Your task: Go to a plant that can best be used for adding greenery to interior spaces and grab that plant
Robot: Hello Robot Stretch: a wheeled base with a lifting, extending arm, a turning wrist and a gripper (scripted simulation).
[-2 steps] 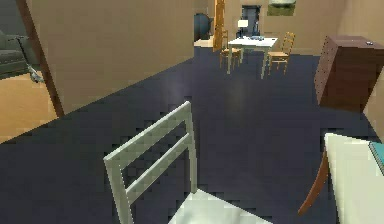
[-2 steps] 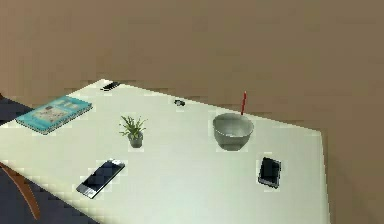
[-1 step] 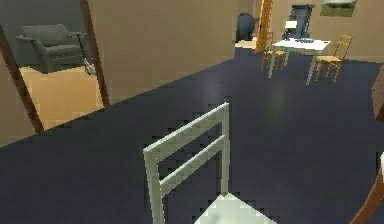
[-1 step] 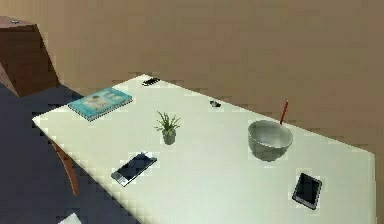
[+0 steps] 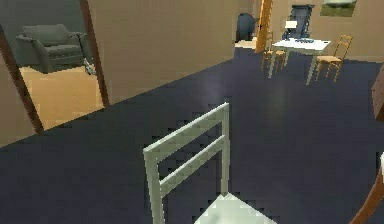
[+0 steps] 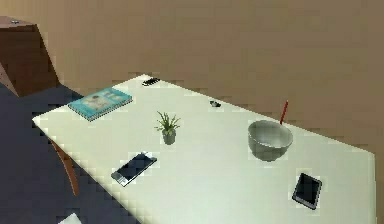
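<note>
A small potted plant (image 6: 167, 126) with thin green spiky leaves stands in a little pale pot near the middle of a white table (image 6: 220, 180) in the arm side view. It is upright, with bare tabletop all round it.
On the table lie a teal book (image 6: 100, 101), a phone (image 6: 133, 167), a second phone (image 6: 307, 189), a white bowl (image 6: 269, 139), a red pencil (image 6: 284, 111) and small dark items (image 6: 150, 81). Ahead stand a white chair (image 5: 195, 170), a doorway to an armchair (image 5: 52, 45) and a far dining set (image 5: 305, 50).
</note>
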